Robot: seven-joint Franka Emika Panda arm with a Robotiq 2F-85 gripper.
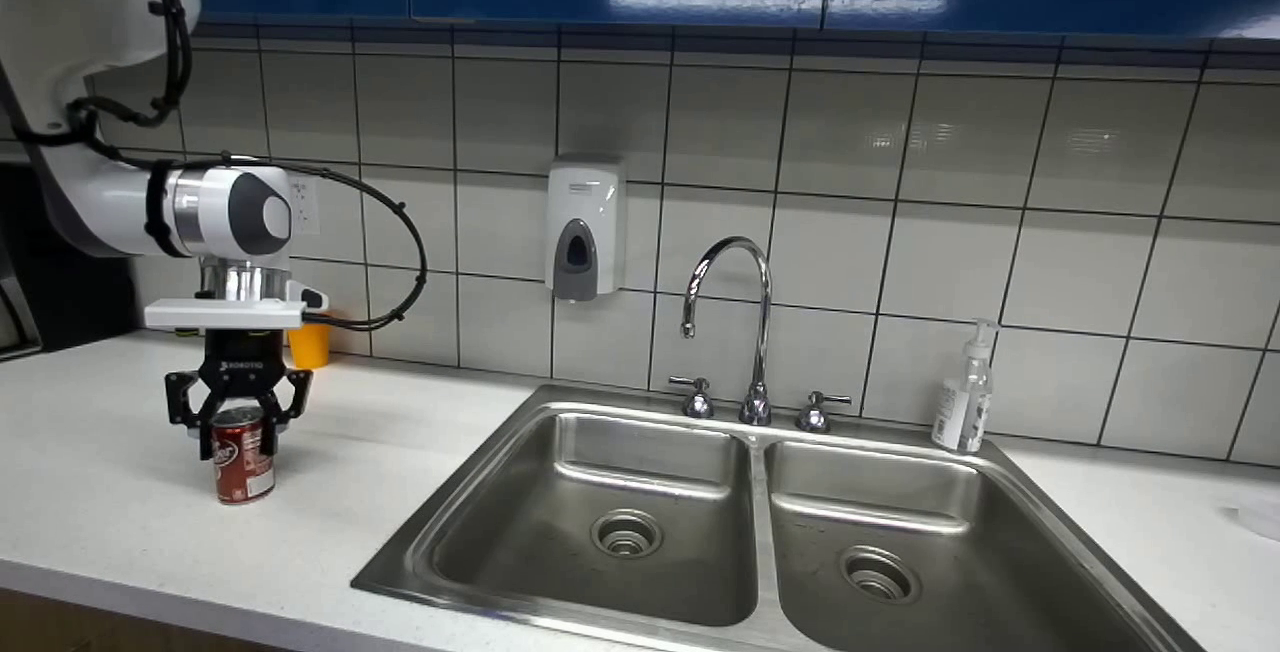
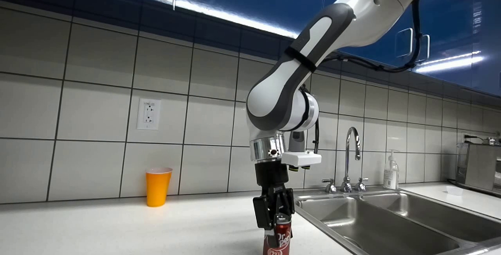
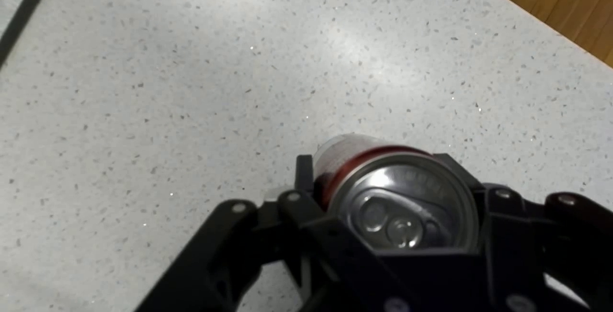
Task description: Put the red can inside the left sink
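Note:
The red can [image 1: 242,480] is upright and looks to rest on the counter, left of the sink in an exterior view; its lower end is cut off in an exterior view [image 2: 284,232]. Its silver top [image 3: 407,192] faces the wrist camera. My gripper [image 1: 238,447] points straight down with a finger against each side of the can's upper part, shut on it. The fingers also show in the wrist view [image 3: 383,178], hiding part of the can. The left sink [image 1: 530,552] is the wide steel basin right of the can, also seen in an exterior view [image 2: 372,223].
A raised steel rim [image 1: 440,507] edges the sink. A tall faucet [image 1: 760,332] with two handles stands behind it. The other basin [image 1: 950,582] adjoins on the right. An orange cup [image 2: 158,186] stands by the wall. A pump bottle [image 1: 965,392] stands at the back right.

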